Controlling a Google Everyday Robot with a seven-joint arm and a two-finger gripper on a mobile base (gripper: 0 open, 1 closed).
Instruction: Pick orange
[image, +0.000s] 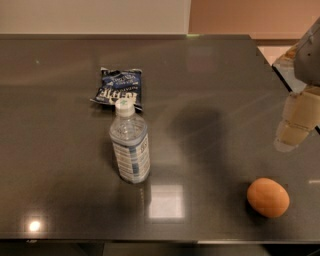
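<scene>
The orange (268, 197) lies on the dark grey table (210, 80) near its front right corner. It is small, slightly oval and matte. My gripper (292, 135) hangs at the right edge of the view, above the table, up and to the right of the orange and apart from it. It holds nothing that I can see. Part of the gripper is cut off by the edge of the view.
A clear water bottle (130, 147) with a white cap stands upright left of centre. A dark blue snack bag (118, 89) lies flat behind it. The table's front edge runs just below the orange, and its right edge passes under the gripper.
</scene>
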